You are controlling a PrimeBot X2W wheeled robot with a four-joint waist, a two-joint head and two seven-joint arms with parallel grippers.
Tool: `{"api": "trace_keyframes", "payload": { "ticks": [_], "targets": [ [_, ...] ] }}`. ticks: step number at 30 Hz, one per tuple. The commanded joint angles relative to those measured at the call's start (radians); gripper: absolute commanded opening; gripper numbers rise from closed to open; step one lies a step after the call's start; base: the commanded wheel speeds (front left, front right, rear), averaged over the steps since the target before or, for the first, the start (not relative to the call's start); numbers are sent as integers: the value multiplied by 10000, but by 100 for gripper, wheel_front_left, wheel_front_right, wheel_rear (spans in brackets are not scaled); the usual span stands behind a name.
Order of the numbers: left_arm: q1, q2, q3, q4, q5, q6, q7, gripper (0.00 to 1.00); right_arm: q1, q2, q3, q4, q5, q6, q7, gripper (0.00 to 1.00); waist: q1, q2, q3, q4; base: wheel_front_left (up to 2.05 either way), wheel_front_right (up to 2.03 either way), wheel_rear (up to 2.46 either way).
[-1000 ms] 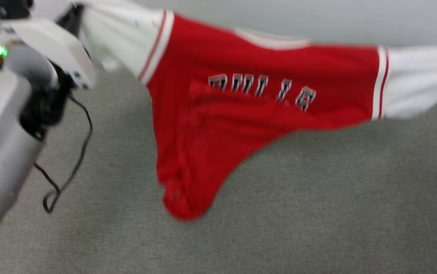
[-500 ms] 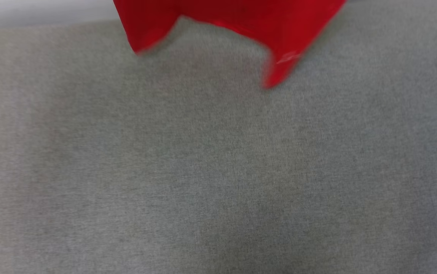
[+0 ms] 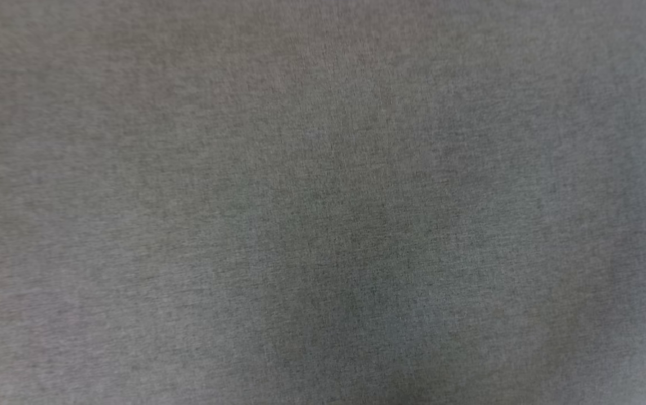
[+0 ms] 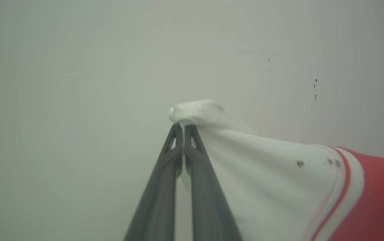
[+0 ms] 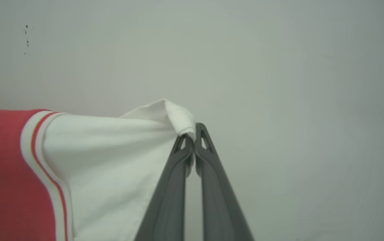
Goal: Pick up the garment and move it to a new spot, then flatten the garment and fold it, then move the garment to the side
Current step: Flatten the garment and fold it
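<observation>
The garment (image 4: 279,180) is a red jersey with white sleeves and red-white striped trim, held up in the air. My left gripper (image 4: 183,129) is shut on the end of one white sleeve, which bunches just past the fingertips. My right gripper (image 5: 193,134) is shut on the end of the other white sleeve of the garment (image 5: 105,157), and the red body stretches away to that view's left. A corner of the black print shows at the bottom left of the right wrist view.
The grey cloth-covered work surface (image 3: 323,202) spreads across the head view, blurred. Behind both grippers stands a pale wall (image 4: 78,67) with a few small dark specks (image 4: 315,92).
The head camera has tilted downward; the garment and left arm slid up and out of the head view, leaving grey surface.
</observation>
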Motion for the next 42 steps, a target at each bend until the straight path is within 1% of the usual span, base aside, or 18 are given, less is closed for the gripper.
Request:
{"api": "trace_keyframes", "payload": {
  "ticks": [1, 6, 12, 19, 24, 28, 33, 36, 38, 42],
  "targets": [
    [-220, -46, -32, 79, 107, -49, -43, 0, -262, 108, 14, 175, -12, -11, -125, 0, -1, 0, 494, -114, 0, 0, 0],
    [-708, -79, -44, 374, 182, -306, -361, 0, -1027, 361, 200, 962, 185, -11, -701, 0, -1, 0, 1208, -150, 0, 0, 0],
    [-759, -110, 19, 667, 98, -507, -689, 0, -1566, 432, 755, 1797, 538, -11, -1185, 0, -1, 0, 1931, -136, 0, 0, 0],
    [-795, -141, 133, 996, -90, -675, -913, 0, -1769, 392, 1430, 2319, 1125, -11, -1567, 0, -1, 0, 2501, -137, 0, 0, 0],
    [-313, -260, 350, 1326, -451, -894, -1244, 0, -1542, 434, 2017, 2613, 1688, -11, -1918, 0, -1, 0, 2616, -53, 0, 0, 0],
    [383, -434, 446, 1380, -681, -1166, -1540, 0, -1073, 237, 2611, 2688, 2079, -11, -2116, 0, -1, 0, 2378, 183, 0, 0, 0],
    [1532, -500, 755, 1135, -1018, -1293, -1759, 0, -130, -278, 3552, 2196, 2706, -11, -2304, 0, -1, 0, 2018, 460, 0, 0, 0],
    [2686, -504, 1064, 798, -1304, -1358, -1814, 0, 889, -616, 4071, 1771, 3070, -11, -2391, 0, -1, 0, 1529, 576, 0, 0, 0],
    [3578, -456, 1323, 480, -1489, -1326, -1834, 0, 1648, -820, 4293, 1447, 3346, -11, -2361, 0, -1, 0, 1155, 654, 0, 0, 0],
    [5911, -384, 2098, -492, -1661, -1126, -1840, 0, 3448, -1155, 4513, 802, 3831, -11, -2287, 0, -1, 0, 280, 746, 0, 0, 0]
  ]
}}
